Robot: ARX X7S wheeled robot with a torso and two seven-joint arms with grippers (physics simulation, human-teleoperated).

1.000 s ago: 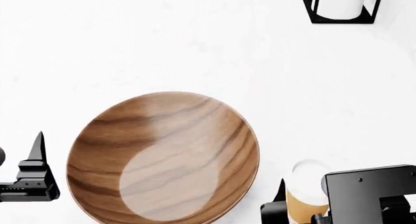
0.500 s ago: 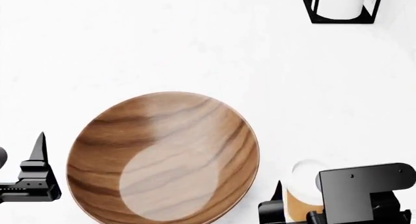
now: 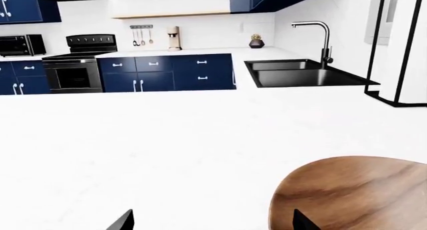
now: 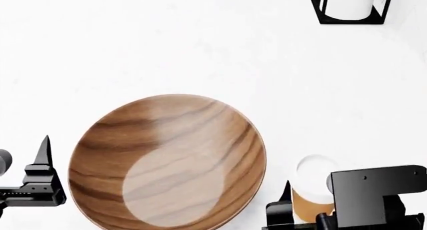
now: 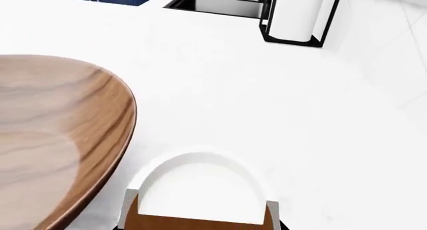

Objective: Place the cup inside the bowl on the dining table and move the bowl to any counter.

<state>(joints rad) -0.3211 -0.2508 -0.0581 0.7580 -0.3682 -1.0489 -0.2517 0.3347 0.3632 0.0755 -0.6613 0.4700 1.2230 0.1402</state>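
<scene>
Near the front edge of the tabletop (image 4: 200,45), toward its right side, the cup (image 4: 313,187) stands upright just beside the bowl (image 4: 167,162), apart from its rim. The right gripper (image 4: 303,217) sits at the cup, one dark finger showing on the bowl side and the wrist block covering the other. The right wrist view shows the cup's white lid (image 5: 197,190) close up between the jaws, but not whether they press on its wall, so I cannot tell if the cup is held. The left gripper (image 4: 33,187) hangs off the bowl's other side; two separated tips in the left wrist view show its jaws spread with nothing between them.

Risks: if the grip is loose or low on the tapered cup, a lift could let it slip or tip. The near rim of the bowl is close, so a low carry could knock the cup against it or shove the bowl.

Compared with half a second ago, the cup's lid appears slightly higher in the head view, the right wrist block has shifted a little, and the left gripper has edged slightly; the bowl and the paper towel holder (image 4: 350,7) are unmoved.
</scene>
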